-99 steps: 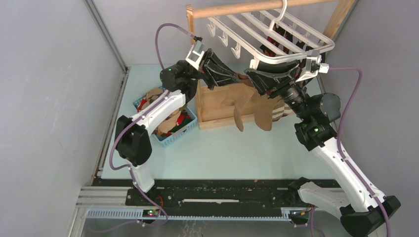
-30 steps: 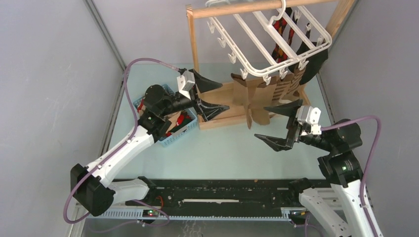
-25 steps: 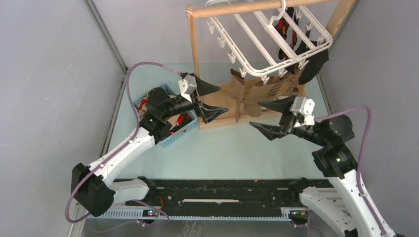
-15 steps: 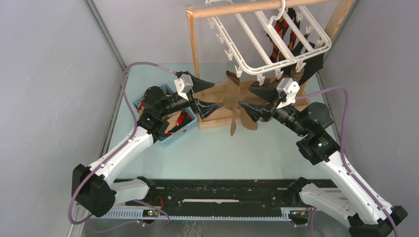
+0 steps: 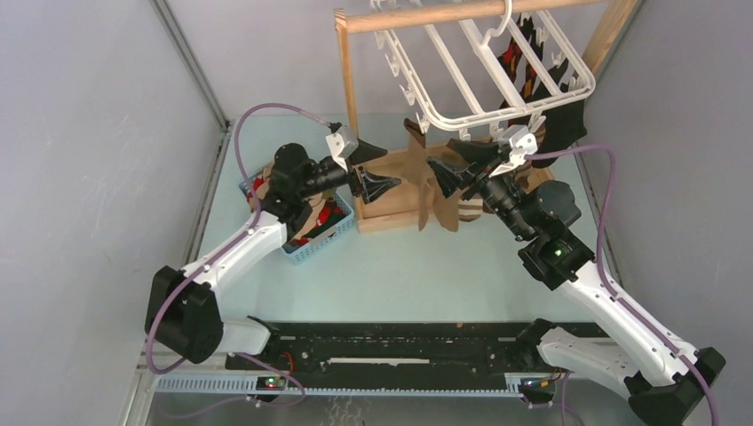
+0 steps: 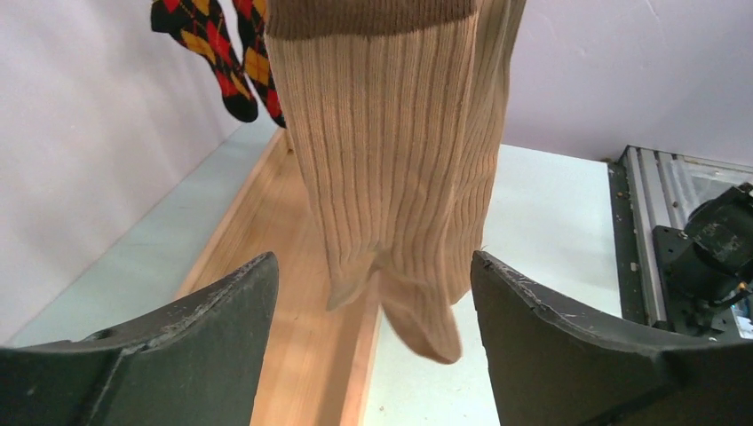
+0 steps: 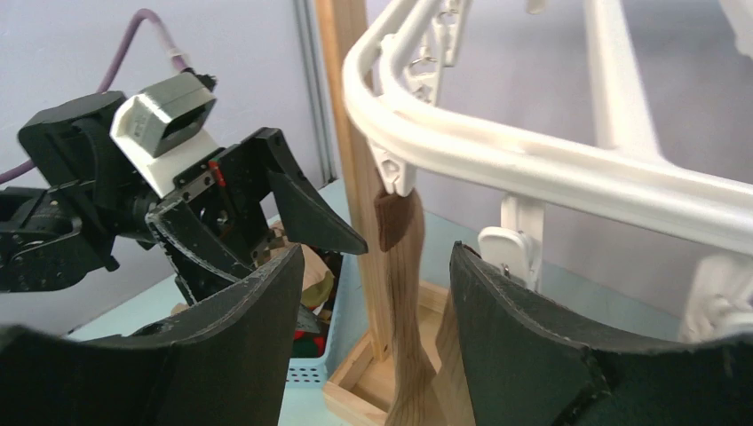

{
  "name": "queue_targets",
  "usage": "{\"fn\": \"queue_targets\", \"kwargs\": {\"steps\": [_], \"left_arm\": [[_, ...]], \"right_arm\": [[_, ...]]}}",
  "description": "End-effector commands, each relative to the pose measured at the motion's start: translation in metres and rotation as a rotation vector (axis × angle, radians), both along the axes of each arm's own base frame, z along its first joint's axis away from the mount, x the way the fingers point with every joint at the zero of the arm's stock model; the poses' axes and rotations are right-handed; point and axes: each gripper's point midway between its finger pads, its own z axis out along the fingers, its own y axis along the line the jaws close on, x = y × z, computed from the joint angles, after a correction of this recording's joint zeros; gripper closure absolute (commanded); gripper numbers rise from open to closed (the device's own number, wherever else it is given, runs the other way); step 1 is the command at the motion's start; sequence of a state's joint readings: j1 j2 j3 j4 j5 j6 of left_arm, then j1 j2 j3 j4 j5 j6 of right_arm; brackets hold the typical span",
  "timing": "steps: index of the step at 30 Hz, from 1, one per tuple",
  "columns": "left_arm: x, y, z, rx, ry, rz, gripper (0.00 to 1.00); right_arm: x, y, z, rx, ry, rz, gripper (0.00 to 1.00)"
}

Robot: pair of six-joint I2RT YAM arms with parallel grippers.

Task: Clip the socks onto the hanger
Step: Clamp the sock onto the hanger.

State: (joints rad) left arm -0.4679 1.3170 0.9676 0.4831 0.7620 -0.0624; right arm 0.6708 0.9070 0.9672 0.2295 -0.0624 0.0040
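The white hanger (image 5: 497,62) hangs tilted from the wooden rail (image 5: 426,15). Tan socks (image 5: 437,188) dangle from clips on its near edge, and red-orange-black argyle socks (image 5: 519,62) and a black sock (image 5: 564,120) hang at the right. My left gripper (image 5: 391,169) is open just left of the tan socks. In the left wrist view a ribbed tan sock (image 6: 391,160) hangs ahead between the left gripper's (image 6: 373,257) fingers, untouched. My right gripper (image 5: 439,153) is open under the hanger's front rim (image 7: 497,160). A clip (image 7: 395,173) holds a tan sock (image 7: 410,293) beyond the right gripper (image 7: 375,253).
A blue mesh basket (image 5: 306,244) with more socks (image 5: 324,213) sits at the left, under the left arm. The wooden stand's base (image 5: 391,209) lies below the hanger, and its post (image 7: 351,133) rises by the rim. A free white clip (image 7: 511,253) hangs by the right finger.
The right arm has come down a little by the hanger's front edge, its jaws widening. The left jaws have opened wide. The hanger and socks have swayed.
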Motion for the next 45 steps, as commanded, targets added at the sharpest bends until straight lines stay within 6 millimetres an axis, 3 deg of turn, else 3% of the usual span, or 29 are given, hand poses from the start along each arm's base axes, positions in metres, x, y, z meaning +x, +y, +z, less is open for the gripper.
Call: {"fn": "queue_targets", "kwargs": {"steps": [1, 12, 20, 25, 30, 38, 45], "left_arm": [[0.003, 0.001, 0.051, -0.048, -0.142, -0.016, 0.17], [0.01, -0.009, 0.059, -0.062, -0.136, -0.07, 0.15], [0.02, -0.02, 0.069, -0.103, -0.116, -0.11, 0.15], [-0.002, -0.031, 0.091, -0.189, -0.108, -0.264, 0.29], [-0.028, -0.036, 0.102, -0.306, -0.089, -0.401, 0.3], [-0.027, -0.038, 0.107, -0.362, -0.084, -0.423, 0.36], [-0.017, -0.042, 0.097, -0.344, -0.068, -0.387, 0.37]], "right_arm": [[0.017, -0.025, 0.012, 0.087, 0.018, -0.12, 0.31], [0.028, -0.048, 0.005, 0.077, 0.047, -0.181, 0.33], [0.024, -0.05, 0.006, 0.066, 0.042, -0.15, 0.34], [0.019, -0.051, 0.004, 0.048, 0.042, -0.132, 0.34], [0.013, -0.055, 0.003, 0.046, 0.055, -0.12, 0.34], [0.0, -0.054, 0.006, 0.025, 0.037, -0.076, 0.34], [-0.02, -0.048, 0.008, -0.032, -0.014, 0.027, 0.33]]}}
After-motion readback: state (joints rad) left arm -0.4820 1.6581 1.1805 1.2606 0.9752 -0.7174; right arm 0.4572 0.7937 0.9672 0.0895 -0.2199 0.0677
